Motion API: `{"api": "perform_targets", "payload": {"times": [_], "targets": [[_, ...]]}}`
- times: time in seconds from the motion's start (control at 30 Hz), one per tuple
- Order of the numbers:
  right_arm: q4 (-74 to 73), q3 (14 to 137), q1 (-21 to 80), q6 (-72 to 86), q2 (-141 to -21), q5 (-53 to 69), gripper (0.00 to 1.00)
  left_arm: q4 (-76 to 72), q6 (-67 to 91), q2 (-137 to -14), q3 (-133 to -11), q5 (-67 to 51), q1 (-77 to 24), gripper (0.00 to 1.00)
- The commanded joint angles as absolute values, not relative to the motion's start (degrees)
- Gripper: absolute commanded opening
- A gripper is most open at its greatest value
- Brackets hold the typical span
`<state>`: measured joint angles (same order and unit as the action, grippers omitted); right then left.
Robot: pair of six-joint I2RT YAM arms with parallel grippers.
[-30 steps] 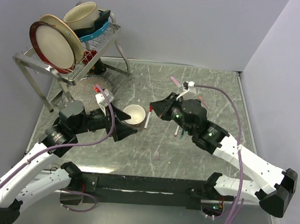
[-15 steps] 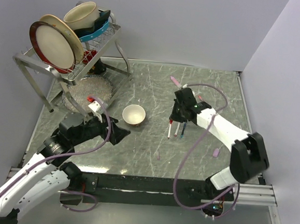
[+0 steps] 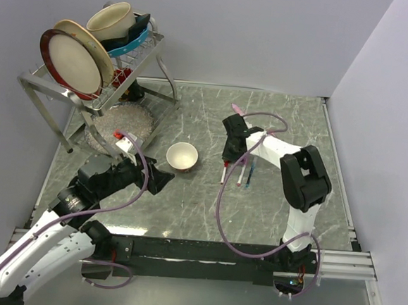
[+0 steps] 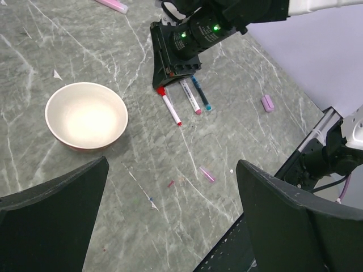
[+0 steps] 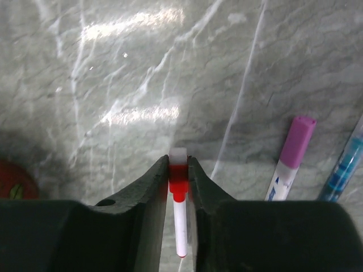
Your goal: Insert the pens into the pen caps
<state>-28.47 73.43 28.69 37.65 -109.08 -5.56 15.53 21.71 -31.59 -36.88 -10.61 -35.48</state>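
My right gripper is low over the table, its jaws shut on the red cap end of a white pen that points toward the near edge. In the left wrist view this pen lies along the table under the gripper. A pink-capped pen and a blue pen lie just right of it. Another pink pen lies at the back. A small pink cap and a lilac cap lie loose. My left gripper is open and empty, near the white bowl.
A metal dish rack with plates and a cup stands at the back left, with a round glass dish under it. The black rail runs along the near edge. Purple cables loop from both arms.
My right gripper brought the red-capped pen from beside the bowl down to the table by the other pens and the arm folded in. My left gripper drew back from the bowl.
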Motion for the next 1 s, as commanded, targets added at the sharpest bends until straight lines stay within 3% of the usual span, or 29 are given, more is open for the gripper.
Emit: {"api": "perform_targets", "payload": {"times": [0.0,0.2,0.53,0.97], "targets": [[-30.06,78.13,28.13,38.15,-110.04,-8.88,0.33,14.68,21.0,-30.41,-37.71,-9.49,-35.33,1.0],[-30.85,79.01,26.46,31.66,-105.91,-11.25,0.58,14.59,20.92,-29.53,-37.44,-9.23,-35.33,0.99],[-28.47,85.68,11.79,8.2,-107.31,-9.14,0.61,14.06,20.57,-29.18,-37.18,-9.93,-35.33,0.99],[-35.16,102.12,4.4,-2.81,-121.72,-7.12,0.63,13.54,20.48,-28.91,-36.74,-9.49,-35.33,0.99]]}}
